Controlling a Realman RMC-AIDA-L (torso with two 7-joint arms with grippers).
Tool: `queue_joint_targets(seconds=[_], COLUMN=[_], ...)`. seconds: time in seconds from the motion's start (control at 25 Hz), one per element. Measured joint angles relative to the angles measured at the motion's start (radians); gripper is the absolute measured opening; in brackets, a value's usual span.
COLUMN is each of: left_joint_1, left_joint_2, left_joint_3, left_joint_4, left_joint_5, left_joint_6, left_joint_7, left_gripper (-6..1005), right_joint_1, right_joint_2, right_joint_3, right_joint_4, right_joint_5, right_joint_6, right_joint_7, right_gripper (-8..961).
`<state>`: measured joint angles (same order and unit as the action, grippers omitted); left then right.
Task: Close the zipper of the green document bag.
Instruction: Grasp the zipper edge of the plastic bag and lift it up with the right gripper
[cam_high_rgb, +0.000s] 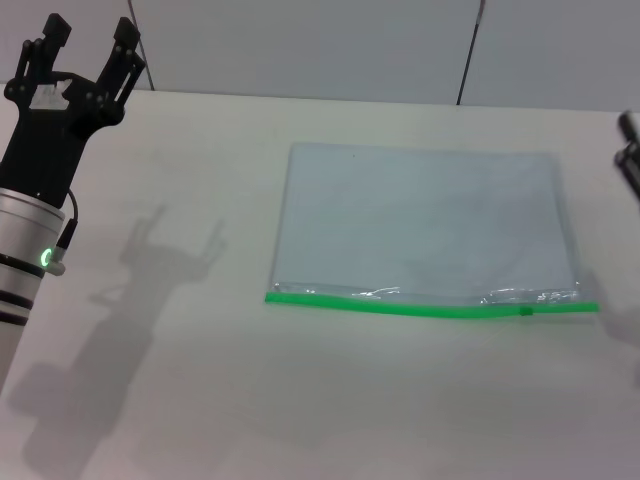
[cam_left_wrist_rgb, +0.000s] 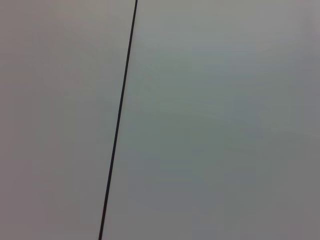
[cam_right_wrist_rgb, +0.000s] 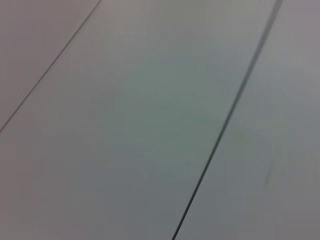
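Observation:
The green document bag (cam_high_rgb: 420, 220) lies flat on the white table, right of centre in the head view, a translucent pale blue-grey pouch. Its zipper (cam_high_rgb: 400, 305) runs as a bright green strip along the near long edge, with the small darker slider (cam_high_rgb: 526, 311) close to the right end. My left gripper (cam_high_rgb: 88, 35) is held up at the far left, well away from the bag, fingers spread open and empty. Only a sliver of my right gripper (cam_high_rgb: 630, 150) shows at the right edge. Both wrist views show only grey wall panels.
The white table (cam_high_rgb: 200, 380) reaches to a grey panelled wall (cam_high_rgb: 330, 40) behind. The left arm's shadow falls on the table left of the bag.

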<state>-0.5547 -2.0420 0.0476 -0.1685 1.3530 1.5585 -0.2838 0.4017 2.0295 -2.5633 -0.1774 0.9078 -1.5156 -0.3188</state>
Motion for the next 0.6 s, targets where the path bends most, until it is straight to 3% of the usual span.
queue_joint_targets(seconds=[0.24, 0.6], left_joint_1=[0.002, 0.006], left_joint_2=[0.000, 0.002], left_joint_3=[0.000, 0.000], left_joint_4=[0.001, 0.004], left_joint_5=[-0.002, -0.006], left_joint_6=[0.000, 0.000], left_joint_7=[0.000, 0.000], left_gripper=[822, 820], right_joint_1=[-0.047, -0.102], right_joint_2=[0.003, 0.005], right_joint_3=[-0.039, -0.003], right_joint_4=[-0.001, 0.004], right_joint_5=[0.000, 0.024], right_joint_6=[0.120, 0.235], right_joint_7=[-0.200, -0.445], right_gripper=[718, 708])
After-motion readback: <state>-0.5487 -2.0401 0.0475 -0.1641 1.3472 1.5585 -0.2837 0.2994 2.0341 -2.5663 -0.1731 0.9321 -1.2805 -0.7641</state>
